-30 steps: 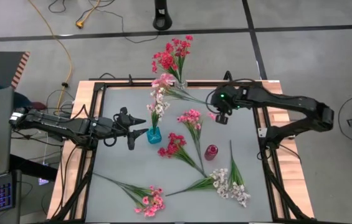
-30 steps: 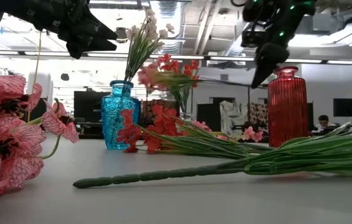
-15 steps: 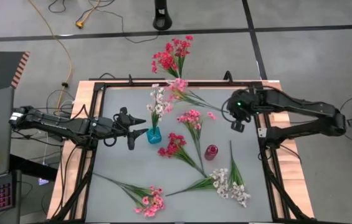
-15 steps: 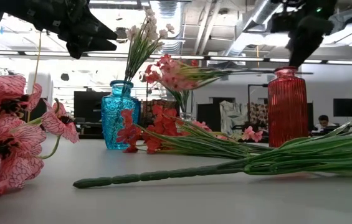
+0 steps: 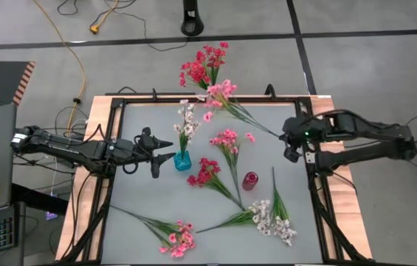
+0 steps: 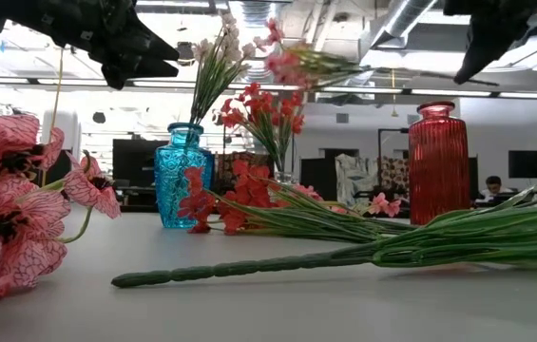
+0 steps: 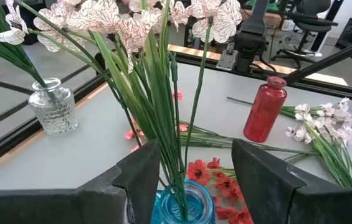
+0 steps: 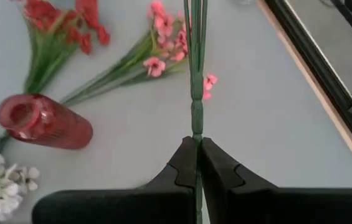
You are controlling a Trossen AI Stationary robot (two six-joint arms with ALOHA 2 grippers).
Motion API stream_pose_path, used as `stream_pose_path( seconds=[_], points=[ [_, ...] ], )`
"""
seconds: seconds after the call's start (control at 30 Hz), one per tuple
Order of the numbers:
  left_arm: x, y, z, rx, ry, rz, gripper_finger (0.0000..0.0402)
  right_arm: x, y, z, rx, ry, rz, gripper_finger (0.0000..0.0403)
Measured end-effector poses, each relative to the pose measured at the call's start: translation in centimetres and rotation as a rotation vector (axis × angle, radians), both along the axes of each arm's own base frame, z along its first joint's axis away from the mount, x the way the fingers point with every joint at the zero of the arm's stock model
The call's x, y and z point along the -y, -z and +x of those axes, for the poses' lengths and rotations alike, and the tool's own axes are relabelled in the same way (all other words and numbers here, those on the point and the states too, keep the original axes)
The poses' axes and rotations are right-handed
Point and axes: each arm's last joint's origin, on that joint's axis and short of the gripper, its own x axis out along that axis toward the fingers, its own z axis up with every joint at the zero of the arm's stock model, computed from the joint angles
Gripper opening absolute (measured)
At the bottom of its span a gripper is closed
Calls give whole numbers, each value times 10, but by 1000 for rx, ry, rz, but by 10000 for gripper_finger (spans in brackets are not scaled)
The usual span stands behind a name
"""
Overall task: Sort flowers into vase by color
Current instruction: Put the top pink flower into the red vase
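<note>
My right gripper [image 5: 291,145] is near the table's right edge, raised, shut on a pink sprig [image 5: 230,100] whose blossoms [image 6: 285,63] hang in the air by the red flowers in the clear vase [image 5: 215,97] at the far edge. My left gripper [image 5: 165,150] is open, its fingers above and left of the blue vase [image 7: 182,207] without touching it; that vase holds white flowers [image 5: 187,118]. A red vase [image 5: 250,181] stands empty. Pink [image 5: 227,140], red [image 5: 206,171], white [image 5: 271,217] and pink [image 5: 176,237] sprigs lie flat on the table. My right gripper pinches the pink sprig's bare stem near its cut end [image 8: 196,129] between its two fingers, which lie along the stem. The sprig is lifted clear and held about level, reaching from the gripper toward the table's far left, blossoms at the free end.
The red vase [image 8: 42,122] stands below and left of my right gripper. The table's black frame rail [image 5: 313,159] runs close beside that gripper. Bare table shows between the blue vase and the left rail [image 5: 131,192].
My right gripper has moved toward the table's right edge and upward, staying shut on the pink sprig. The sprig has been carried along: its blossoms have risen and shifted right, from beside the white flowers to the red flowers in the clear vase.
</note>
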Motion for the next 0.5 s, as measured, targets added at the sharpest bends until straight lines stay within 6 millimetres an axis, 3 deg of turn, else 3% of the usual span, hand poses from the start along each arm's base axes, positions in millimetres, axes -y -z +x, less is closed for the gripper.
stream_pose_path(
  seconds=[0.27,0.5],
  points=[
    [2,-4,1,38,59,0,187,-17,-8,-2,125,-25,-29,36],
    [10,-25,4,242,209,31,187,-33,-20,10,302,-108,-73,36]
  ],
)
